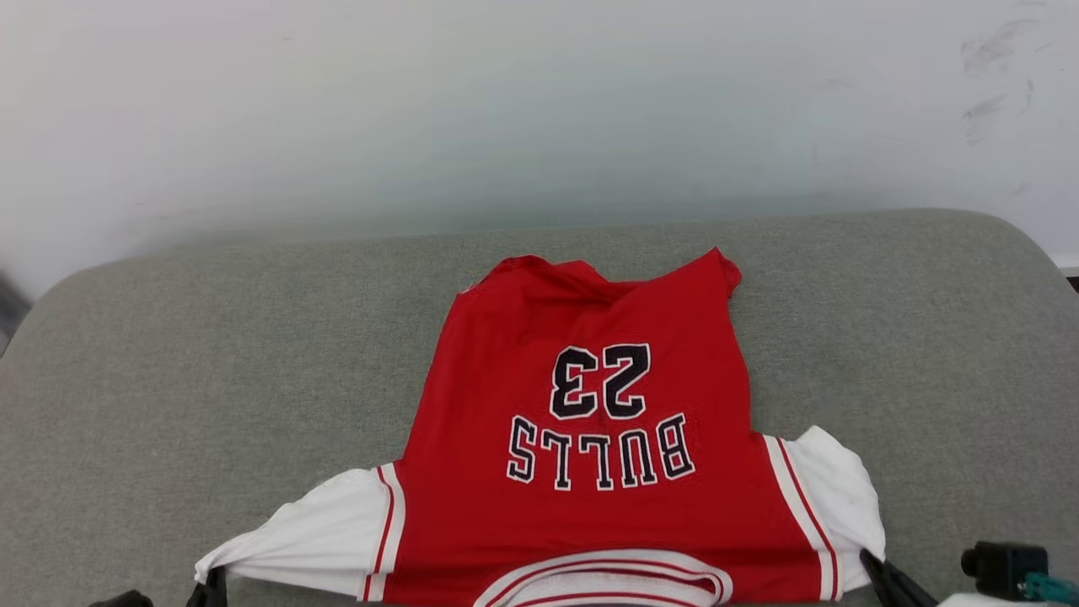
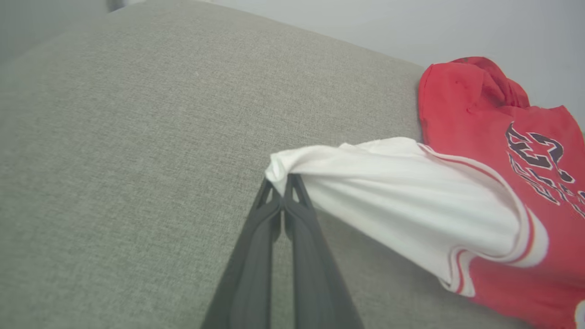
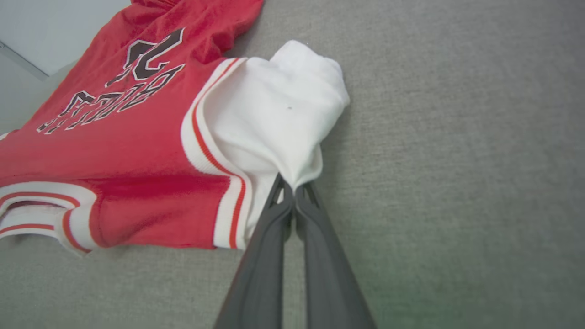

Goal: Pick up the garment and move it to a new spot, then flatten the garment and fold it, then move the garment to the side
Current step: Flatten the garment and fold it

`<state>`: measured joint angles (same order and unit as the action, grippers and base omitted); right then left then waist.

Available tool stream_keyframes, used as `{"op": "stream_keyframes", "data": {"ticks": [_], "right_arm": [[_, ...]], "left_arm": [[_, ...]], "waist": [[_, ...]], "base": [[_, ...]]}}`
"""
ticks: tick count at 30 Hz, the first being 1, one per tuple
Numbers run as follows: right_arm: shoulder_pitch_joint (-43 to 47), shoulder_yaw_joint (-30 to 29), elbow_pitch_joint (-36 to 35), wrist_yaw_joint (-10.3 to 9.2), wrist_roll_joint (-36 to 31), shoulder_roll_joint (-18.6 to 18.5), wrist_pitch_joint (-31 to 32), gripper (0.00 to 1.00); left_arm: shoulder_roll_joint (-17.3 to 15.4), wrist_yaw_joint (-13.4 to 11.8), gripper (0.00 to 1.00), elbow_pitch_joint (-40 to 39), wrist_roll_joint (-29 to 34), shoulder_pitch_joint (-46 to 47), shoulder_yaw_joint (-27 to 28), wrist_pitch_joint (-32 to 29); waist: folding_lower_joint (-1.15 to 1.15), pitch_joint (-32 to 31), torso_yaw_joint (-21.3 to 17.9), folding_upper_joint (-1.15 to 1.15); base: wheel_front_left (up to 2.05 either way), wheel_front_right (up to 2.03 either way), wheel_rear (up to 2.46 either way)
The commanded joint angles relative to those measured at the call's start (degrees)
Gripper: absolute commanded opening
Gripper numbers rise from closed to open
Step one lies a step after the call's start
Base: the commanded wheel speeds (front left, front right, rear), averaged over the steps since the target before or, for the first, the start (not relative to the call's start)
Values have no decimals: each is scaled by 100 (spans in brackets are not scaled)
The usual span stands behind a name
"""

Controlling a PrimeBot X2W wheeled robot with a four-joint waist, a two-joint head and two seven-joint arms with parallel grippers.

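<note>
The garment (image 1: pixel 590 421) is a red shirt with white short sleeves, lying printed side up on the grey cushioned surface (image 1: pixel 211 337), its collar toward me and "BULLS 23" upside down in the head view. My left gripper (image 2: pixel 282 180) is shut on the tip of one white sleeve (image 2: pixel 388 183), which is pulled taut. My right gripper (image 3: pixel 292 186) is shut on the edge of the other white sleeve (image 3: pixel 274 109). In the head view the left gripper (image 1: pixel 211 582) shows at the lower left and the right gripper (image 1: pixel 872 565) at the lower right. The far hem is bunched.
The grey cushion stretches wide on both sides of the shirt and ends at a rounded far edge below a pale wall (image 1: pixel 539 101). A small black camera block (image 1: pixel 1003 566) on my right arm shows at the lower right.
</note>
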<state>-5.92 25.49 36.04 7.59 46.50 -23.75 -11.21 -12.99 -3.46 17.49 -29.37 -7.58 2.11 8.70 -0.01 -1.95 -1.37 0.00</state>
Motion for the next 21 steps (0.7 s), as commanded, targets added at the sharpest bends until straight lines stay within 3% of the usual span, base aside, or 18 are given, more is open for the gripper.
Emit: {"op": "stream_keyframes", "data": {"ticks": [1, 10, 11, 12, 13, 17, 21], "right_arm": [[175, -159, -35, -18, -73, -85, 31, 0], [1518, -1351, -1237, -18, -1187, 467, 1297, 0], [1572, -1486, -1435, -16, -1310, 556, 1344, 17], [1587, -1616, -1639, -15, -1361, 677, 1387, 91], [1591, -1746, -1833, -14, -1507, 730, 1379, 100], [1399, -2274, -2587, -12, -1780, 1008, 1126, 100], [933, -2776, -2883, -11, -1892, 1070, 1158, 100]], "left_arm": [[-137, -108, 0, -99, 34, -108, 114, -26], [-63, -387, 0, -1173, 141, -840, -61, -447], [-37, -393, 0, -1253, 161, -842, -108, -472], [-15, -396, 0, -1330, 178, -833, -171, -475], [15, -393, 0, -1386, 192, -796, -222, -472], [99, -367, 0, -1595, 313, -627, -452, -446], [193, -343, 0, -1768, 415, -429, -650, -390]], "waist": [[1, 7, 7, 0], [1, 171, 77, 0], [1, 207, 94, 0], [1, 251, 111, 0], [1, 281, 140, 0], [1, 427, 300, 0], [1, 636, 504, 0]], "base": [[0, 0, 0], [0, 0, 0], [0, 0, 0], [0, 0, 0], [0, 0, 0], [0, 0, 0], [0, 0, 0]]}}
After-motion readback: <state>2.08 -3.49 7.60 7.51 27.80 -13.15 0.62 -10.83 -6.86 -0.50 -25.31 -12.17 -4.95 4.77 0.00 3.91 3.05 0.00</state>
